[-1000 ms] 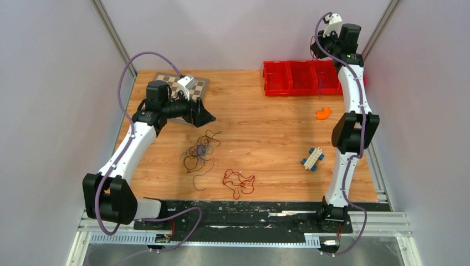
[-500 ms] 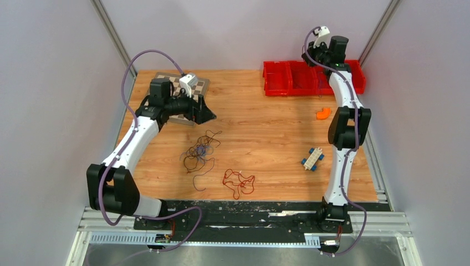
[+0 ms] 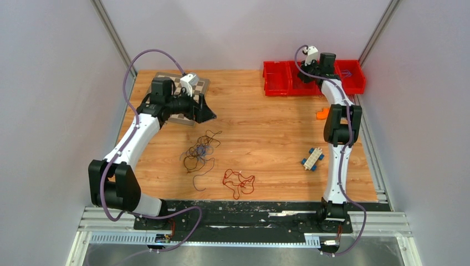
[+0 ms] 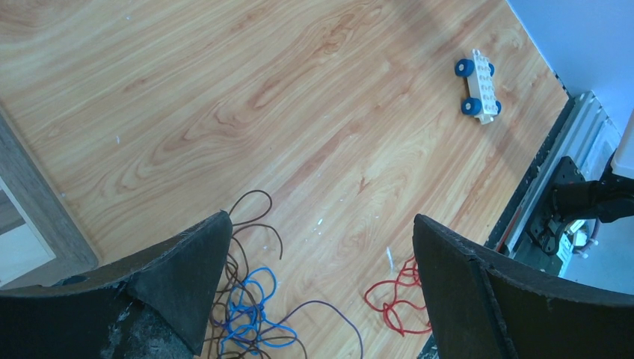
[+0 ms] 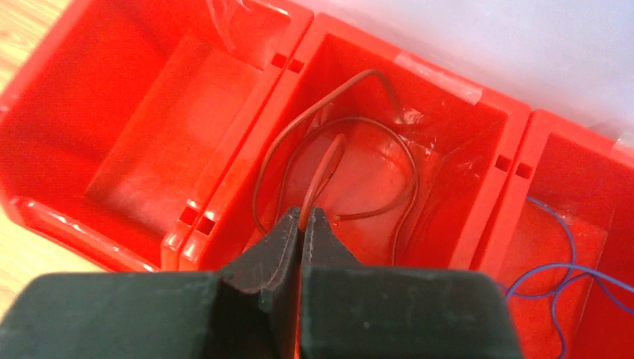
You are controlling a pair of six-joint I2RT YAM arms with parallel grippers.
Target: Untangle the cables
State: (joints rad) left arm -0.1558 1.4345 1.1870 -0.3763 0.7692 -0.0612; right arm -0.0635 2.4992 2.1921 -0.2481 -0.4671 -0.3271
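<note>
- The thin brown wire, coiled in the middle red plastic bin, is pinched by the closed right tool; release is best made low
- The left tool is spread open above the brown-and-blue tangle on the wooden tabletop

You are holding the left gripper over the near corner of the checkerboard, just beyond the dark-and-blue cable tangle; the red cable is lying apart from it, toward the near side. Your right arm is leaning over the red bins.
</note>
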